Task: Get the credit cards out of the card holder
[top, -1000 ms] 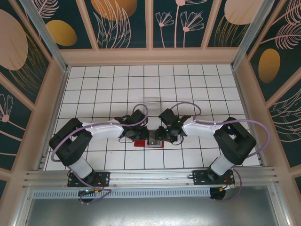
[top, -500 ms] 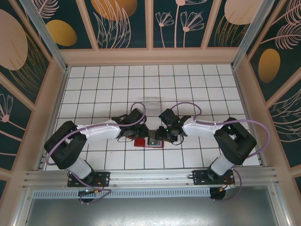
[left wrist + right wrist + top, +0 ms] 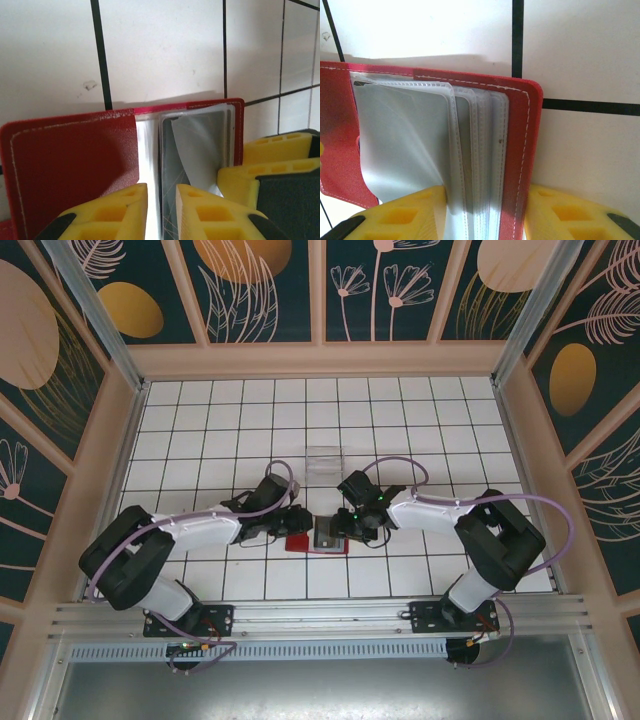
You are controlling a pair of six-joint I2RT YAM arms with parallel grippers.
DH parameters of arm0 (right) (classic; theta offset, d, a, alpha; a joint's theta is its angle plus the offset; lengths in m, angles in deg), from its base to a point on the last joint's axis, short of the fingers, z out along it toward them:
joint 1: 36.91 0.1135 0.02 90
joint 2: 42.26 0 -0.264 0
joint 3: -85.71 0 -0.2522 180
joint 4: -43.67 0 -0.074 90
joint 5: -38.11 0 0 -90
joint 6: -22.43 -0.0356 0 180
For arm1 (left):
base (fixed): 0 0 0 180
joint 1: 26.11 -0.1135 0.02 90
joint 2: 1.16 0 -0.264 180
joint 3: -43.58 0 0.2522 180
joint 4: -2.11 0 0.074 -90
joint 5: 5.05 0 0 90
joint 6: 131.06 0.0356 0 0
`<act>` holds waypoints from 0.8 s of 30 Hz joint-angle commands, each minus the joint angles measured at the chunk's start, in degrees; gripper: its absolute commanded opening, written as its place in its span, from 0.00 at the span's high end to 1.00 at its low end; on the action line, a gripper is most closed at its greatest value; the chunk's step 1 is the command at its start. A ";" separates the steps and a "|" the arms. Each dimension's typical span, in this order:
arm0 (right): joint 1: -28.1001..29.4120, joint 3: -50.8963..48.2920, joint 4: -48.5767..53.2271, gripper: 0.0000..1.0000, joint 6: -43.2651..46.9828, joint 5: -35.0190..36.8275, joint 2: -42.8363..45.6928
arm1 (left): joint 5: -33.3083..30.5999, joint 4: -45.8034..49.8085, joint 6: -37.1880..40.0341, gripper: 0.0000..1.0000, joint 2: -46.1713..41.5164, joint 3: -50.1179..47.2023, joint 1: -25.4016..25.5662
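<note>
– Looking at the table (image 3: 220, 420), where's the card holder (image 3: 312, 543)?
– Lying open on the white tiles toward the near side, right between the two arms, with one red flap spread out.
– And the right gripper (image 3: 480, 200)?
– Partly open around it: the yellow fingers straddle the other red cover together with the fanned stack of clear sleeves (image 3: 410, 135).
– The left gripper (image 3: 160, 189)?
– Fingers nearly together, astride a thin sleeve edge. Whether they actually pinch it, I can't tell. Just past them a grey card (image 3: 200, 145) sits inside its sleeve.
</note>
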 commanded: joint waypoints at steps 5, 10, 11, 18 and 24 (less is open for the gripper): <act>-0.34 -1.28 2.91 0.57 0.28 2.27 -2.23 | 6.96 -9.00 -0.79 0.75 -0.79 -4.07 -2.16; -0.31 -1.41 2.86 0.57 0.25 2.05 -2.66 | 10.21 -11.87 -0.44 0.75 0.60 -6.02 -2.72; -0.31 -1.40 2.81 0.57 0.26 2.07 -2.65 | 10.70 -12.57 -0.45 0.75 1.10 -6.38 -2.73; -0.29 -1.34 2.77 0.57 0.15 1.68 -3.27 | 13.65 -16.16 -1.02 0.75 4.73 -6.88 -2.94; -0.29 -1.16 2.59 0.57 0.22 1.37 -3.85 | 14.98 -18.19 -1.60 0.74 5.95 -7.03 -2.92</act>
